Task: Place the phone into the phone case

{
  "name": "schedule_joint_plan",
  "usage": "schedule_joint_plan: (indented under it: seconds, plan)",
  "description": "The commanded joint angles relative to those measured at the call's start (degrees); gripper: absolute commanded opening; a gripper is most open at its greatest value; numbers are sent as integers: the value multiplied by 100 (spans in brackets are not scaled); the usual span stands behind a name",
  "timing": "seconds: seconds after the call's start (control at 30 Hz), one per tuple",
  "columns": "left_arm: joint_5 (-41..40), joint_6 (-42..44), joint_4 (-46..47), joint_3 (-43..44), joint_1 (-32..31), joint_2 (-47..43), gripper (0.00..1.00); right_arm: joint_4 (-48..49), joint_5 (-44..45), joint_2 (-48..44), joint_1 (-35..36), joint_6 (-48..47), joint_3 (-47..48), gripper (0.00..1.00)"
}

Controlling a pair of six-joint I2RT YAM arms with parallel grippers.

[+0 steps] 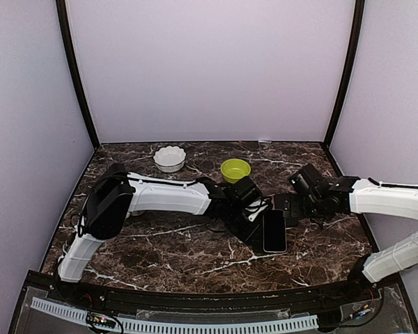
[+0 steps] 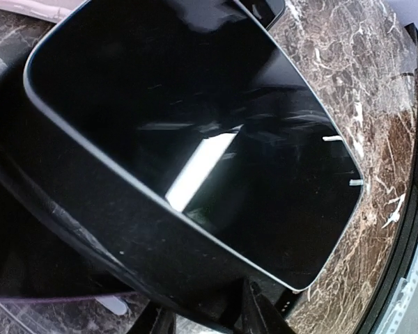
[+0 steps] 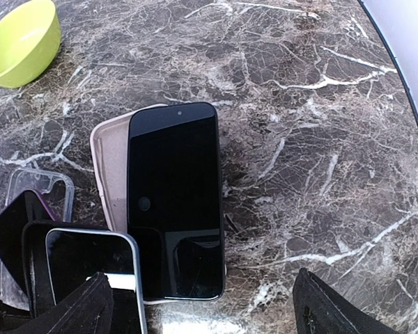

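A black phone with a silver rim [image 2: 195,125] fills the left wrist view, lying tilted on a matte black phone case [image 2: 125,229]. My left gripper [image 2: 205,313] is shut on the near end of that case, with the phone's end just above its fingers. The right wrist view shows the same phone [image 3: 90,268] at the lower left. Right of it, a second black phone [image 3: 174,202] lies partly over a beige case [image 3: 108,167]. My right gripper [image 3: 202,309] hovers open just short of that phone and holds nothing. From above, the two grippers [image 1: 254,209] [image 1: 289,203] face each other at mid-table.
A green bowl [image 1: 235,170] and a white scalloped bowl [image 1: 170,158] stand at the back of the marble table [image 1: 160,250]. A clear case with a purple edge [image 3: 38,188] lies left of the beige case. Purple walls enclose the table on three sides.
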Motion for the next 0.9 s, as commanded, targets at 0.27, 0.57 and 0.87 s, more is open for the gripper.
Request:
schedule_joint_plan:
  seconds: [0.27, 0.57, 0.87]
  plan:
    - [-244, -167, -221, 170, 3, -234, 0, -200, 409, 110, 269, 93, 167, 90]
    - [-1005, -252, -127, 183, 22, -570, 0, -210, 174, -121, 317, 60, 339, 91]
    - [-2585, 262, 358, -219, 170, -1236, 0, 640, -427, -658, 312, -332, 213, 94]
